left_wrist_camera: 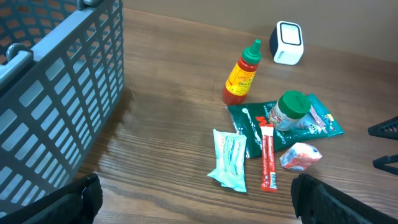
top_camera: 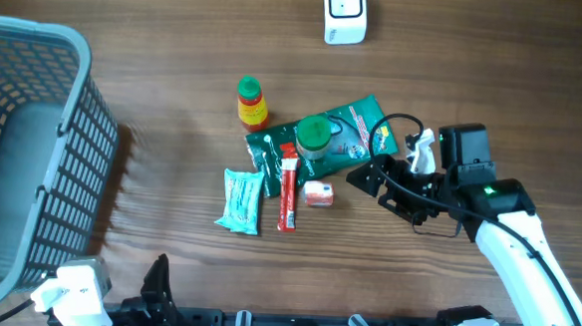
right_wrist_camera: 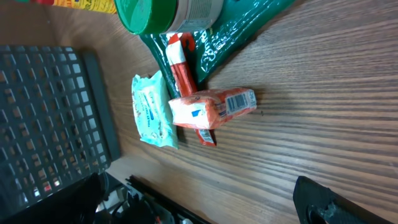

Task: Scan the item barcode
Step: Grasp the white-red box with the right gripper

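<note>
A white barcode scanner (top_camera: 345, 14) stands at the table's far edge. The items lie mid-table: a red sauce bottle (top_camera: 251, 104), a green-lidded jar (top_camera: 314, 136) on a green pouch (top_camera: 358, 127), a red stick packet (top_camera: 289, 191), a teal wipes pack (top_camera: 241, 200) and a small orange-and-white packet (top_camera: 318, 193). A barcode shows on that small packet (right_wrist_camera: 211, 107) in the right wrist view. My right gripper (top_camera: 389, 193) is open just right of the small packet, holding nothing. My left gripper (left_wrist_camera: 199, 205) is open at the near edge, away from the items.
A large grey mesh basket (top_camera: 32, 149) fills the left side of the table. Bare wood lies between the basket and the items, and between the items and the scanner (left_wrist_camera: 287, 42).
</note>
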